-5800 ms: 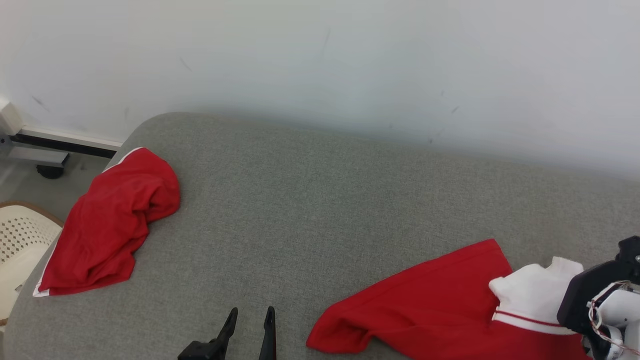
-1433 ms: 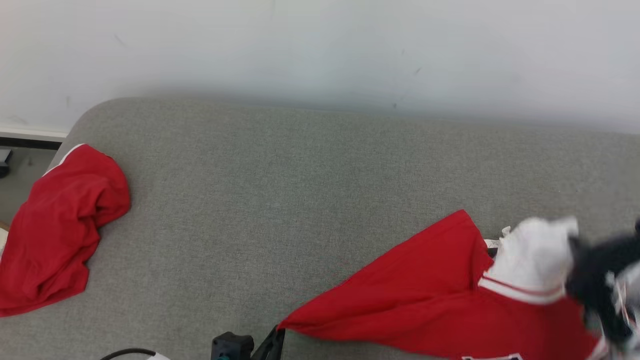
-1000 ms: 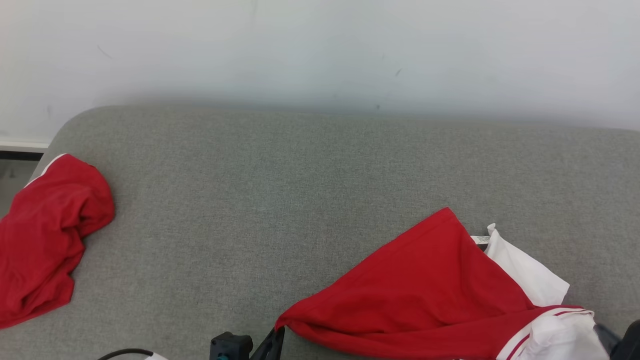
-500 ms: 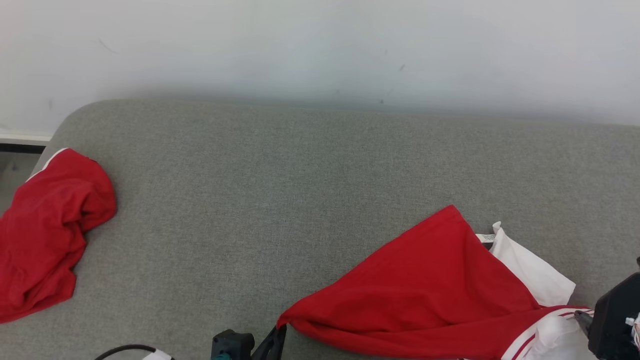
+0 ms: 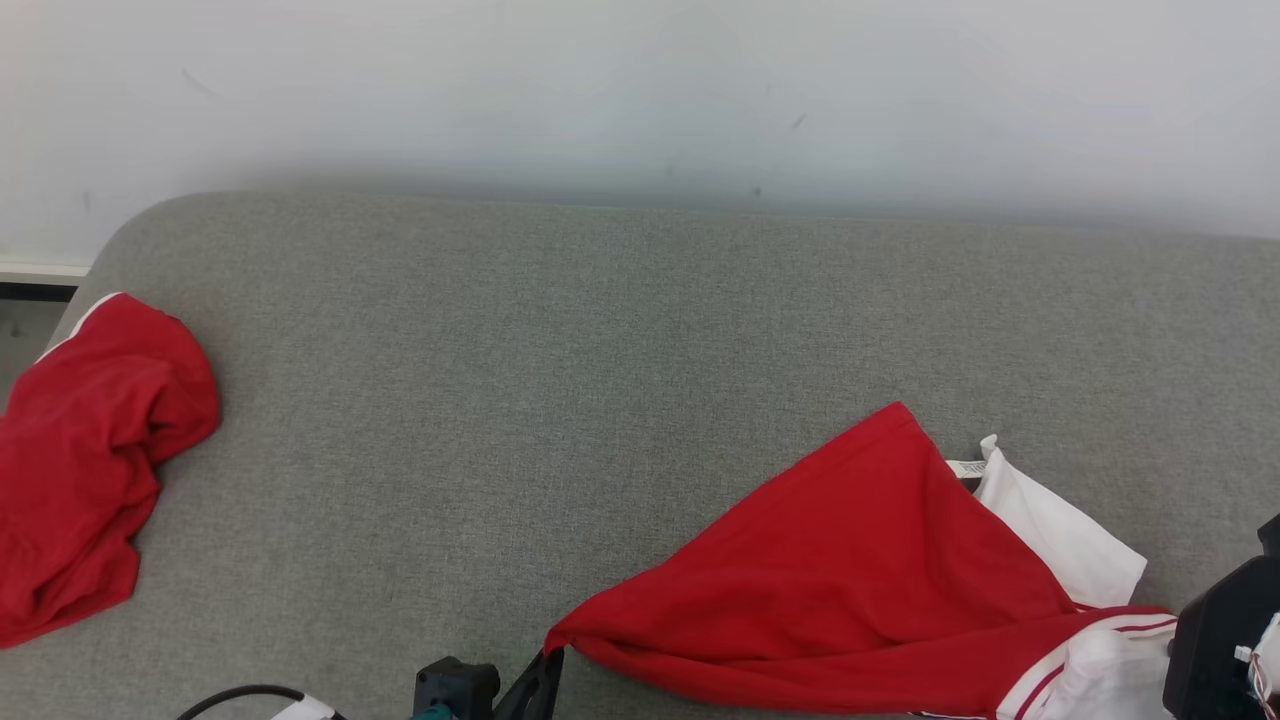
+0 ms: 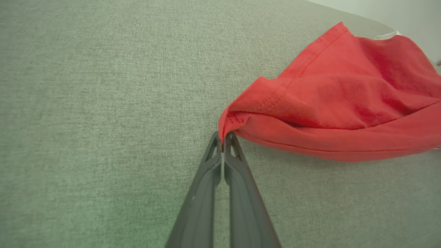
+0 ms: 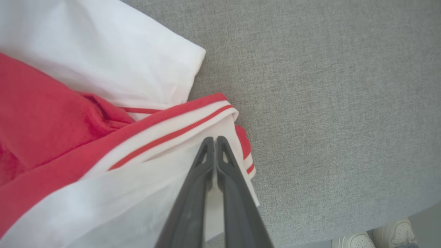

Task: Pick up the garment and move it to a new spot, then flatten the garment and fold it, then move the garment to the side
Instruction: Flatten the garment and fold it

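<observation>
Left wrist view: left gripper (image 6: 223,137) pinched shut on garment (image 6: 330,89) red hem corner. Right gripper (image 7: 215,141) looks closed on its white striped cuff. Garment bunched at near-right sofa (image 5: 600,330) edge. Lift both ends together, keep cloth taut, carry toward centre.

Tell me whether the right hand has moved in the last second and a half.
Yes. Measured against the wall mark, the right hand now sits lower in the head view, nearer the sofa's front edge, at the shirt's white hem.
</observation>
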`<state>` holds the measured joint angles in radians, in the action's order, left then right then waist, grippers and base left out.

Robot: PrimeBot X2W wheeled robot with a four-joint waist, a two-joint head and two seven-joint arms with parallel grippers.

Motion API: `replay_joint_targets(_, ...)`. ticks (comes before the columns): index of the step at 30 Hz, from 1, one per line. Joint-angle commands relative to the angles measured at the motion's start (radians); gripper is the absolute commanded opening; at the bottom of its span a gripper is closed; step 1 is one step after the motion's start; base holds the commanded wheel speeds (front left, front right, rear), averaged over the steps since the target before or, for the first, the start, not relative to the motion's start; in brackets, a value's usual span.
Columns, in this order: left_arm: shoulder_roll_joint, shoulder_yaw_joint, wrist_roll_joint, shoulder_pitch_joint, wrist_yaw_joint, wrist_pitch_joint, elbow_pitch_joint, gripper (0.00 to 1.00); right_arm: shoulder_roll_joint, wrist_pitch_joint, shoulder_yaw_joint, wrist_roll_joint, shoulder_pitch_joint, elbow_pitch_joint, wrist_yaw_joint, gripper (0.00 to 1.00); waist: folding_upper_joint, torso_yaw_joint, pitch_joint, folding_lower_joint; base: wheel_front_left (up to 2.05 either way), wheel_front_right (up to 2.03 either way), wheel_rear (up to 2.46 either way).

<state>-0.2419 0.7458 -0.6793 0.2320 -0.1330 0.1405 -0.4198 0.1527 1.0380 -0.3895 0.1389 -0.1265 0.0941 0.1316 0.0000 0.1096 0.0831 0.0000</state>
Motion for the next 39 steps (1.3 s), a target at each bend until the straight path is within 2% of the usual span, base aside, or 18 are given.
replay_joint_targets(1, -0.002, 0.0, -0.006, 0.011, 0.0, 0.007, -0.005, 0.0, -0.004, -0.001, -0.002, 0.002, 0.008, -0.003, -0.001, 0.0, 0.0, -0.002, -0.001, 0.0, 0.0, 0.0, 0.0)
replay_joint_targets(7, 0.001, -0.004, -0.009, 0.019, 0.003, 0.023, -0.017, 0.0, -0.014, -0.035, -0.004, 0.014, 0.009, -0.047, -0.001, 0.0, 0.0, -0.008, -0.013, 0.0, 0.0, 0.0, 0.0)
replay_joint_targets(12, -0.007, -0.053, -0.023, 0.042, -0.007, 0.076, 0.007, 0.0, -0.029, -0.129, -0.022, 0.034, -0.025, -0.122, -0.001, 0.0, 0.0, -0.009, -0.028, 0.0, 0.0, 0.0, 0.0)
replay_joint_targets(18, -0.007, -0.145, -0.052, 0.072, -0.039, 0.105, 0.147, 0.0, -0.056, -0.213, -0.02, 0.101, -0.078, -0.207, -0.001, 0.0, 0.0, -0.016, -0.029, 0.0, 0.0, 0.0, 0.0)
replay_joint_targets(25, -0.039, -0.155, -0.058, 0.1, -0.057, 0.045, 0.246, 0.0, -0.044, -0.278, 0.018, 0.123, -0.11, -0.263, -0.001, 0.0, 0.0, -0.031, -0.01, 0.0, 0.0, 0.0, 0.0)
replay_joint_targets(31, -0.033, -0.173, -0.101, 0.146, -0.045, -0.011, 0.281, 0.0, -0.035, -0.325, 0.097, 0.187, -0.227, -0.221, -0.001, 0.0, 0.0, -0.069, 0.068, 0.0, 0.0, 0.0, 0.0)
replay_joint_targets(32, -0.042, -0.177, -0.095, 0.175, -0.043, -0.021, 0.278, 0.0, -0.035, -0.341, 0.105, 0.198, -0.263, -0.192, -0.001, 0.0, 0.0, -0.077, 0.09, 0.0, 0.0, 0.0, 0.0)
replay_joint_targets(34, -0.022, -0.206, -0.133, 0.231, -0.031, -0.035, 0.268, 0.0, -0.021, -0.372, 0.139, 0.195, -0.341, -0.125, -0.001, 0.0, 0.0, -0.089, 0.134, 0.0, 0.0, 0.0, 0.0)
replay_joint_targets(36, -0.045, -0.197, -0.094, 0.318, -0.021, -0.06, 0.241, 0.0, -0.003, -0.391, 0.185, 0.187, -0.421, -0.055, -0.001, 0.0, 0.0, -0.096, 0.178, 0.0, 0.0, 0.0, 0.0)
replay_joint_targets(39, -0.013, -0.202, -0.111, 0.376, -0.005, -0.064, 0.219, 0.0, 0.005, -0.417, 0.22, 0.198, -0.488, -0.001, -0.001, 0.0, 0.0, -0.097, 0.203, 0.0, 0.0, 0.0, 0.0)
